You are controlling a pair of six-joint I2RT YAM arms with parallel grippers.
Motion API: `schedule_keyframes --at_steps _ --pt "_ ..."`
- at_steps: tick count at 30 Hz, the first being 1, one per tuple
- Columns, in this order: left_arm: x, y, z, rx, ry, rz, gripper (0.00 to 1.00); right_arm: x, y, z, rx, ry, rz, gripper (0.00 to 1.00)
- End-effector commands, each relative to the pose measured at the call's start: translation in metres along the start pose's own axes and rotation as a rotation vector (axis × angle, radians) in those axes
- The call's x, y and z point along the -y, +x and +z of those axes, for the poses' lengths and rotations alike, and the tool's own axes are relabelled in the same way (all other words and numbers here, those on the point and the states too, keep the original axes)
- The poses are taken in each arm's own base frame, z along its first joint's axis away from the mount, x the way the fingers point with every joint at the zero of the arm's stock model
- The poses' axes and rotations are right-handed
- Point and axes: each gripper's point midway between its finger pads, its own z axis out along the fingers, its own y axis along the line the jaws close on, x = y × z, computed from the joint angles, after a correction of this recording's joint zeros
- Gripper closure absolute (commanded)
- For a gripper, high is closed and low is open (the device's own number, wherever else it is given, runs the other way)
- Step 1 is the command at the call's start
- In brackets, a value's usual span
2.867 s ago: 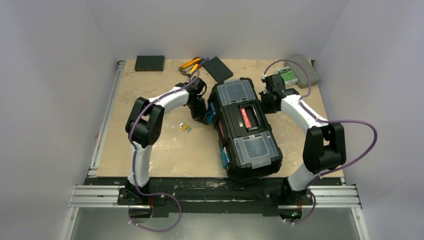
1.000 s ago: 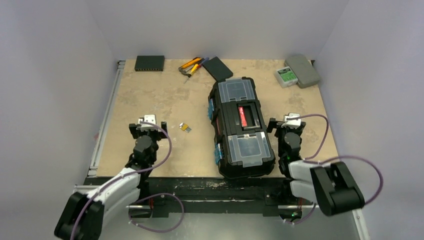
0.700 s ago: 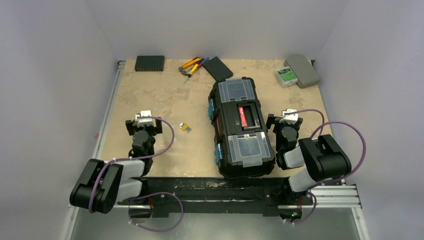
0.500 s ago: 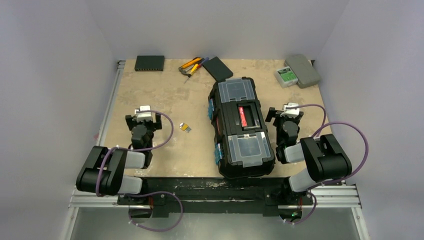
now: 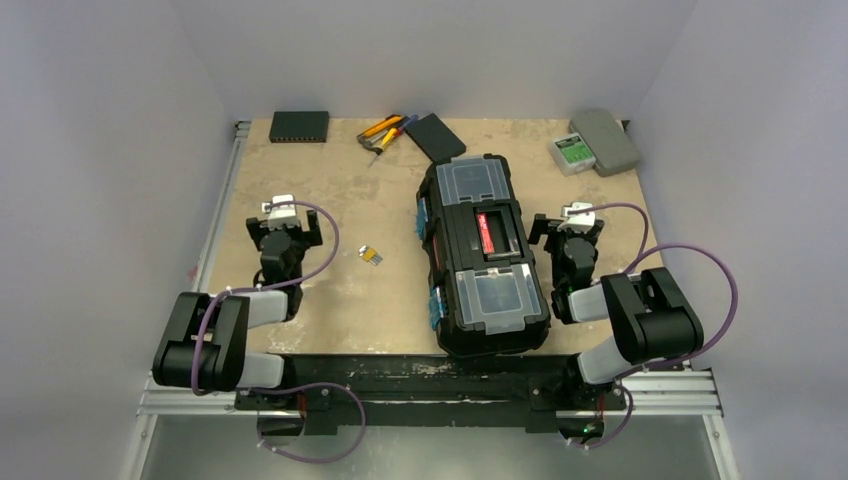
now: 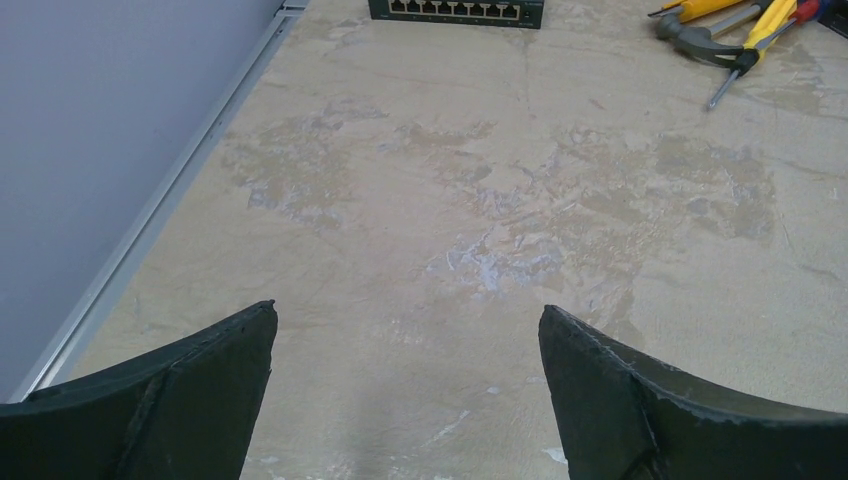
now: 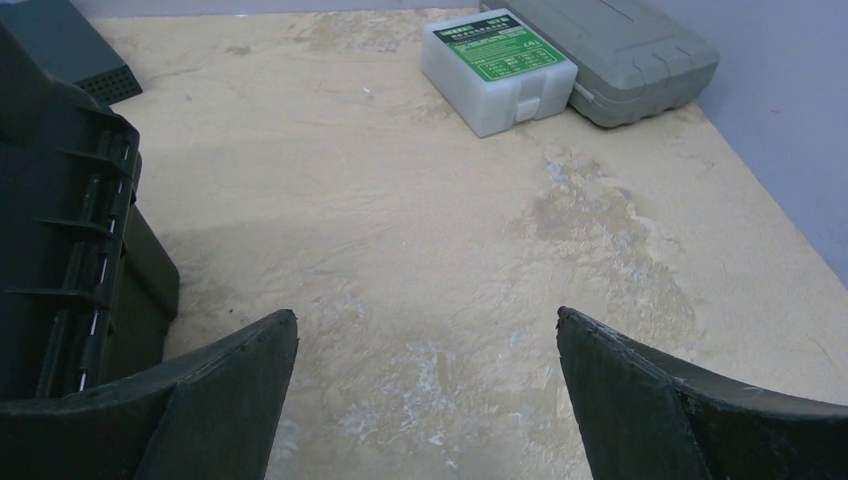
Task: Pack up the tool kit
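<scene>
A mottled beige tabletop (image 5: pixel 330 190) with whitish scuffs sits between plain pale-grey walls (image 5: pixel 450 50), a metal rail (image 5: pixel 213 235) along its left edge. The black toolbox (image 5: pixel 484 255) lies right of centre, with the yellow-handled tools (image 5: pixel 383 132) bunched together at the far edge. The left gripper (image 6: pixel 405 330) and the right gripper (image 7: pixel 425 330) are both spread wide and hold nothing.

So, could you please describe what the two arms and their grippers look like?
The left arm and right arm match: white links between black joint housings, each trailing a looping purple cable. The left gripper and right gripper are black, with a pale block on top. Their fingers are dark, matt, broad at the root and tapering to curved tips.
</scene>
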Motion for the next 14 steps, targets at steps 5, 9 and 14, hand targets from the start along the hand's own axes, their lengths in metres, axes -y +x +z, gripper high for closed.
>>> schedule_keyframes --at_steps 5,9,14 --pt "-0.0027 -0.0152 0.0037 0.043 -0.020 -0.041 0.00 0.0007 -0.0138 0.0062 0.034 0.013 0.022 0.01" --pt "-0.0029 -0.0149 0.0038 0.041 -0.021 -0.041 0.00 0.0006 -0.0138 0.0061 0.034 0.012 0.023 0.01" --pt "-0.0013 -0.0162 0.0052 0.037 -0.012 -0.041 0.00 0.0009 -0.0141 0.0062 0.035 0.013 0.024 0.01"
